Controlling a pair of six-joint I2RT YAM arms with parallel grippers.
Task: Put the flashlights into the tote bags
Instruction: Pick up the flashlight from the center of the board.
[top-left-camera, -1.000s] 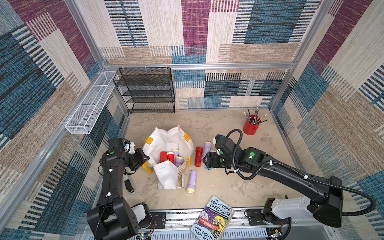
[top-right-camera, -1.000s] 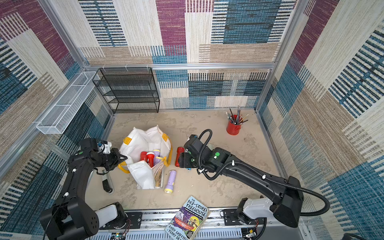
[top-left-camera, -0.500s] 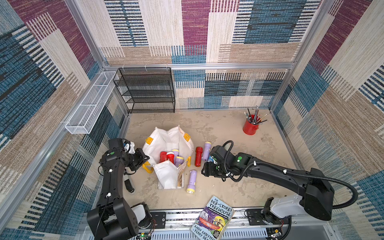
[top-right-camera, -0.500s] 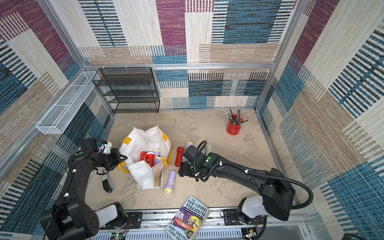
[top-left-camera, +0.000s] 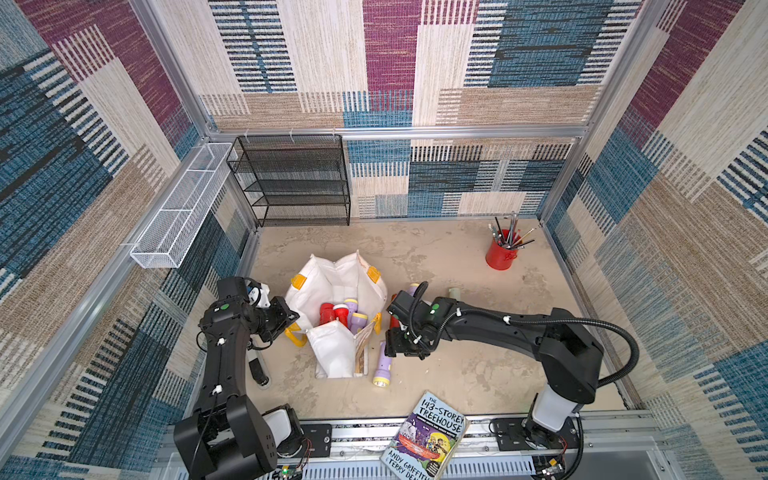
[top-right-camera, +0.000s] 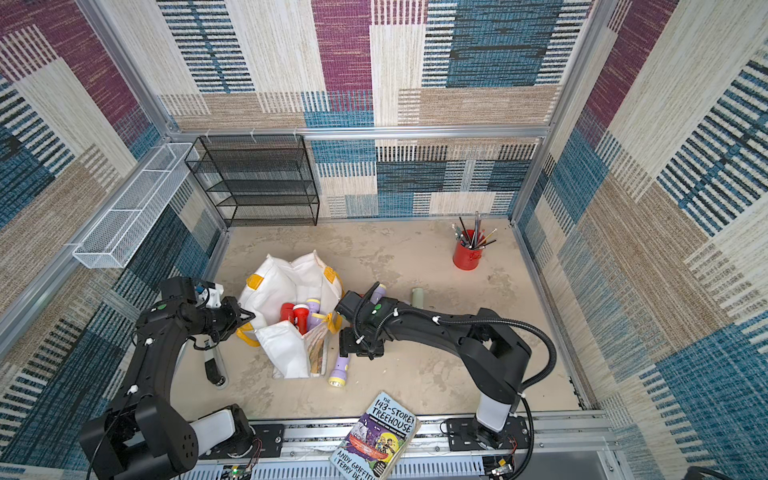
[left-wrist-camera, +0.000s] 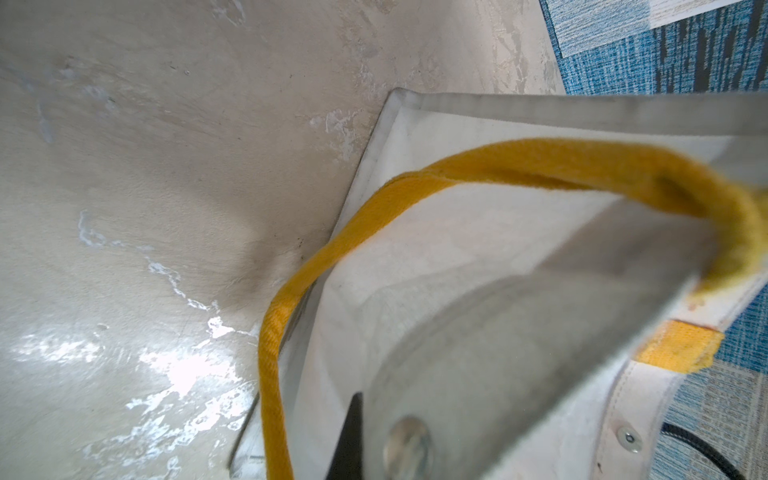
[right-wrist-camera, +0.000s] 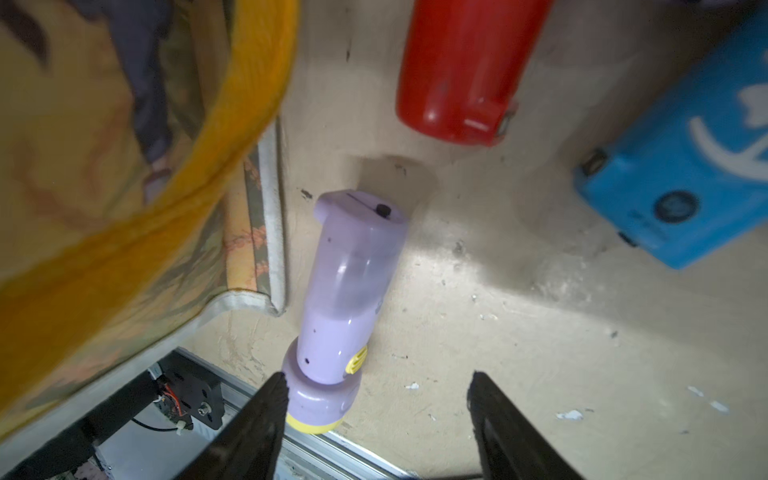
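Observation:
The white tote bag (top-left-camera: 328, 286) with yellow handles (left-wrist-camera: 490, 166) stands open at the middle left, with red and lilac flashlights (top-left-camera: 338, 312) inside. My left gripper (top-left-camera: 287, 318) is shut on the bag's left wall (left-wrist-camera: 478, 291). A lilac flashlight (top-left-camera: 383, 368) (right-wrist-camera: 349, 286) lies on the floor beside the bag's picture panel. My right gripper (top-left-camera: 394, 352) (right-wrist-camera: 378, 399) hovers open over it, one fingertip (right-wrist-camera: 274, 399) beside its head. Near it lie a red flashlight (right-wrist-camera: 461, 70) and a blue one (right-wrist-camera: 685, 174). Behind the right arm lie another lilac flashlight (top-left-camera: 413, 287) and a pale green one (top-left-camera: 454, 292).
A red cup of pencils (top-left-camera: 500, 254) stands at the back right. A black mesh rack (top-left-camera: 291, 183) is at the back left, and a white wire basket (top-left-camera: 178, 212) hangs on the left wall. A book (top-left-camera: 430, 440) lies on the front rail.
My right gripper has moved from beside the red and lilac flashlights toward the front, over the lilac flashlight by the bag, its jaws slightly narrower. The left arm has not moved.

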